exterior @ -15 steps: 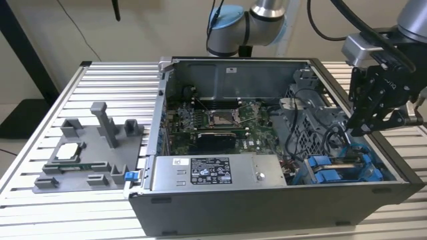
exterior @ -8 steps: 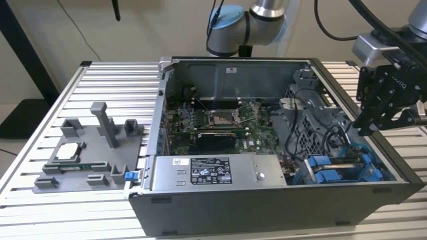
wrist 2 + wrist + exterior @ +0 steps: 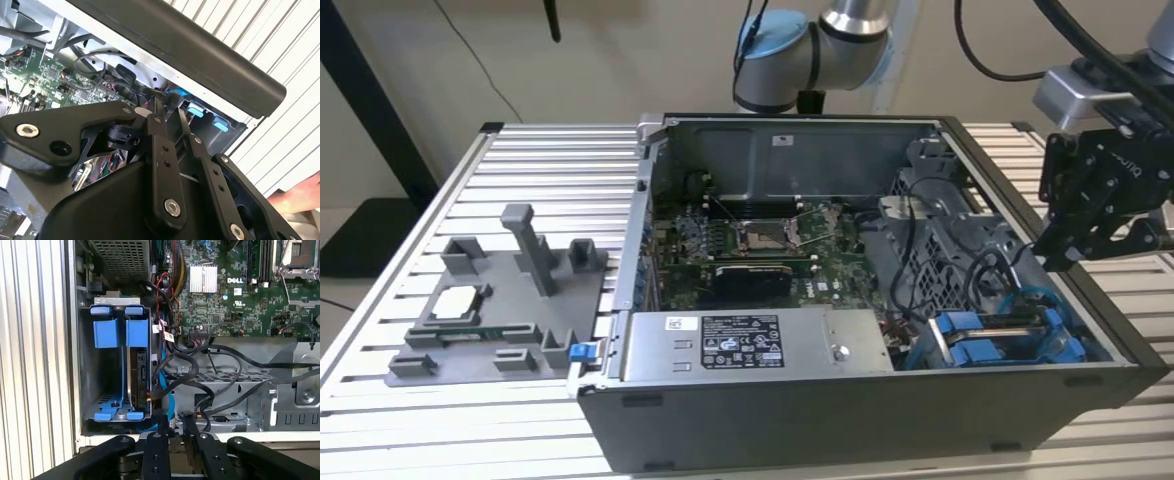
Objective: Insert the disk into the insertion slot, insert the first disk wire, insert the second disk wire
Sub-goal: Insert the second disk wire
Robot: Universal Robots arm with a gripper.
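Note:
In the first wrist view the insertion slot (image 3: pixel 107 372) is a grey metal bay with blue plastic edges at the corner of the open computer case (image 3: pixel 854 400). The disk (image 3: pixel 137 372) stands on edge inside it in its blue carrier. A blue wire (image 3: pixel 168 407) and black wires (image 3: pixel 200 365) loop beside the disk's end. I cannot tell whether any is plugged in. My gripper (image 3: pixel 175 421) hangs just outside the case wall by the bay, fingers open with nothing between them. In the exterior view the gripper (image 3: pixel 1078 250) sits above the case's right wall, near the slot (image 3: pixel 1007 335).
The motherboard (image 3: pixel 747 250) with its square socket fills the case floor, and a power supply (image 3: pixel 747 345) lies along the front. On the exterior view's left a grey fixture (image 3: pixel 494 320) holds small parts on the slatted table (image 3: pixel 400 400). A hand's edge (image 3: pixel 300 195) shows in the second wrist view.

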